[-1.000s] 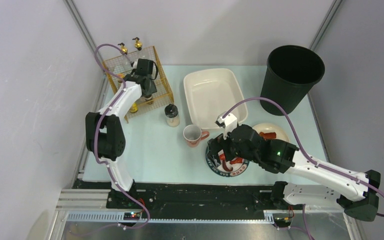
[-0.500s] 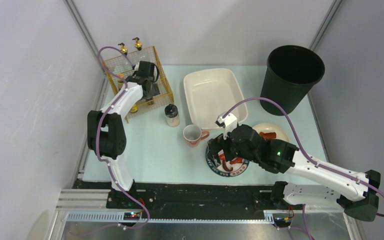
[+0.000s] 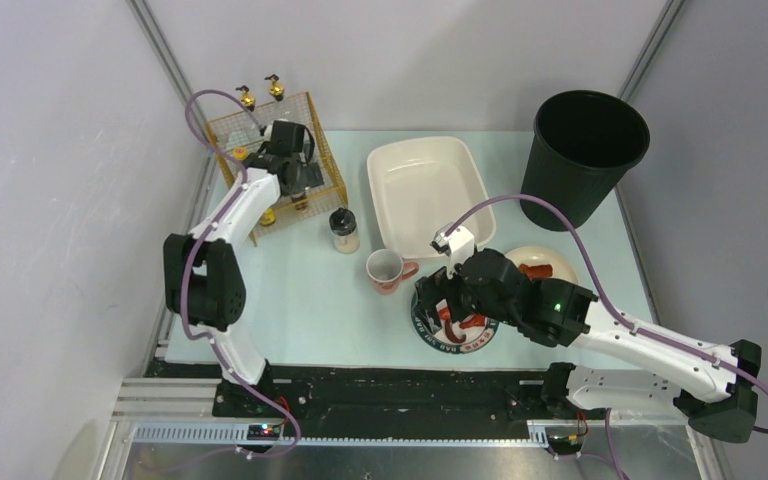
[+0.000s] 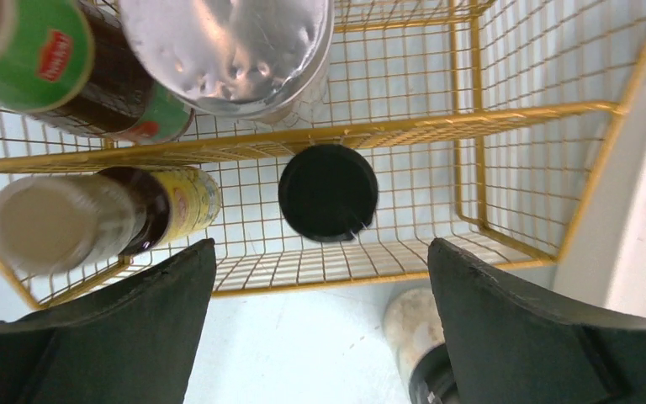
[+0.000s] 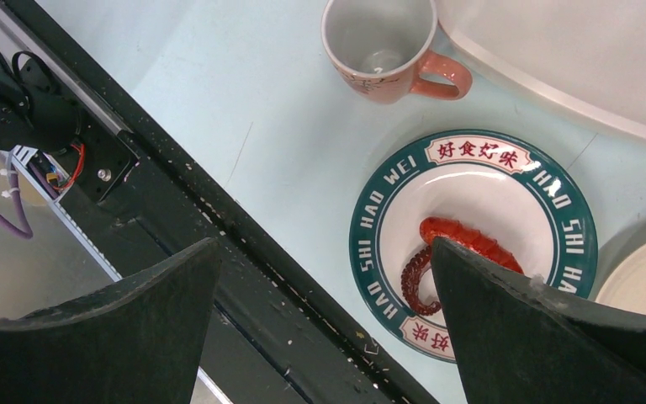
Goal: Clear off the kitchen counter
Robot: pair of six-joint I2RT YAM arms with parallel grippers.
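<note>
The pale mint kitchen counter carries a pink mug, a black-lidded jar, a green-rimmed plate with a red tentacle, and a cream plate with red food. My left gripper hangs open over the yellow wire basket. Below its jaws a black-lidded jar stands free on the basket floor. My right gripper is open above the green-rimmed plate's left edge, with nothing between its fingers.
The basket also holds a green-labelled bottle, a yellow-labelled bottle and a silver-lidded container. A white basin sits at the back centre, with a black bin to its right. The black base rail runs along the near edge.
My left gripper has opened wide and let go of the black-lidded jar inside the basket; the left arm shifted slightly. The right arm has not moved.
</note>
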